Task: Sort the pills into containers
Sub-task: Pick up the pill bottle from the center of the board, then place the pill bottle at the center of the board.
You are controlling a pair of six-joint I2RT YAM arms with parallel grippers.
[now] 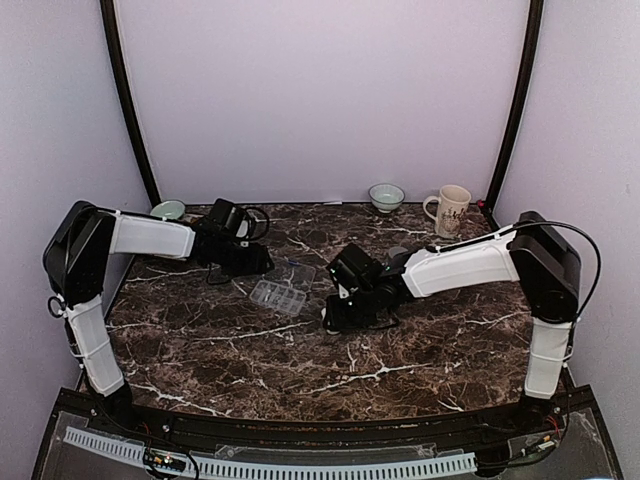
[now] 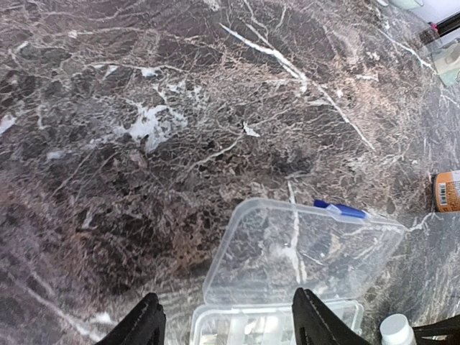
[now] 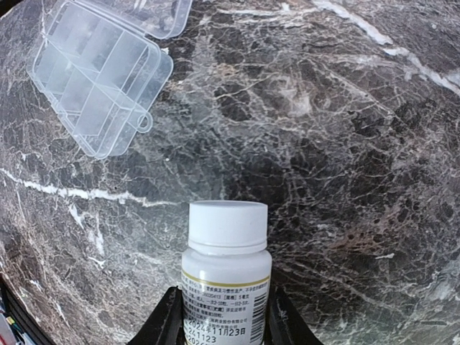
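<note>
Dark marble table (image 1: 400,350), lilac walls (image 1: 320,90). Left gripper (image 2: 226,320) gapes empty over the organizer box (image 2: 287,259); right gripper (image 3: 224,320) clasps a pill bottle (image 3: 226,259) between 2 fingers (image 3: 159,325).

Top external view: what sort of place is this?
Probably a robot lab booth: left arm and right arm mounted at a marble-pattern table, plain lilac walls closing it in, and props like the organizer box and pill bottle.
</note>
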